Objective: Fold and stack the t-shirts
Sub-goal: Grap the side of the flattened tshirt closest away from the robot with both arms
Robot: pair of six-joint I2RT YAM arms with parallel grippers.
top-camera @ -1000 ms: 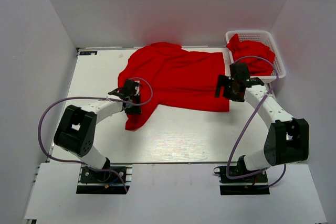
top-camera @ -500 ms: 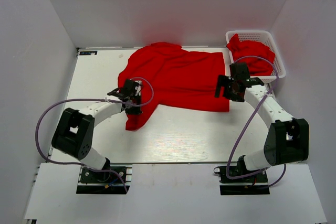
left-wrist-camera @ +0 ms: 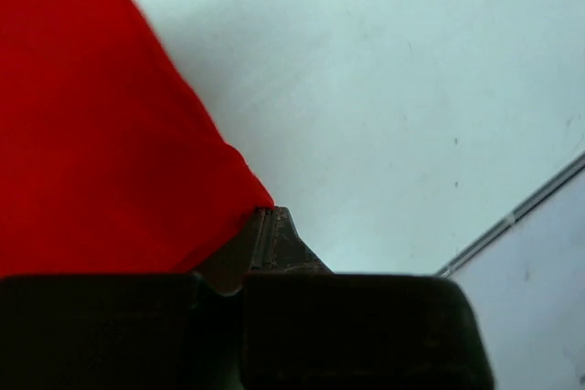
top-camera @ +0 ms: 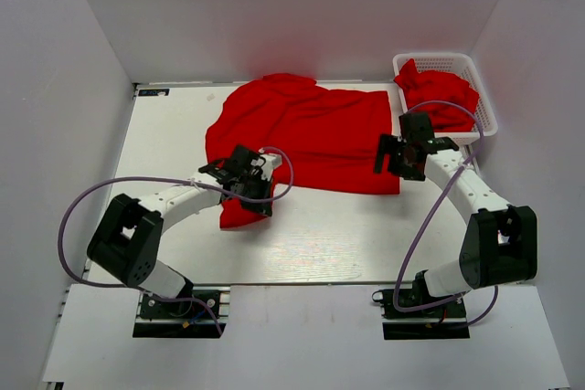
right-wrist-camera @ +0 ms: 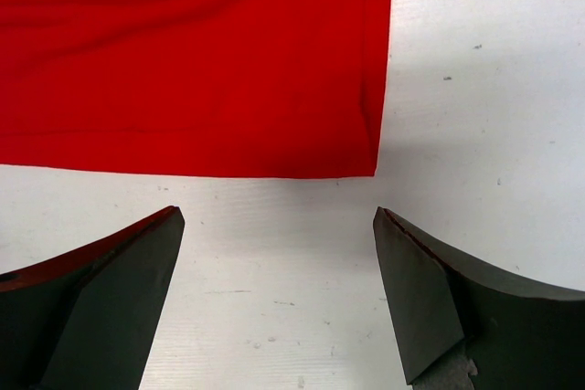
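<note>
Folding is under way on the t-shirt [top-camera: 311,134], which lies spread across the far half of the counter [top-camera: 320,244], its body fairly flat and its far-left shoulder rumpled. The left claw [left-wrist-camera: 263,230] is pressed together on red cloth. The wrist view shows the fabric edge nipped right at the fingertips, at the near-left sleeve [top-camera: 239,212], which trails toward the arms. The right claw [right-wrist-camera: 276,216] hangs spread wide just short of the shirt's near-right hem corner [right-wrist-camera: 370,166], gripping nothing.

Next, by my reading, the left claw has to lift that sleeve and carry it inward over the body. The right claw needs to drop and close on the hem corner so both ends travel together.

Around them, the white basket [top-camera: 448,59] sits at the far right with more t-shirts [top-camera: 439,93] heaped inside, just beside the right arm's reach. The left arm's purple cable [top-camera: 285,180] loops over the cloth and could drag on it.
</note>
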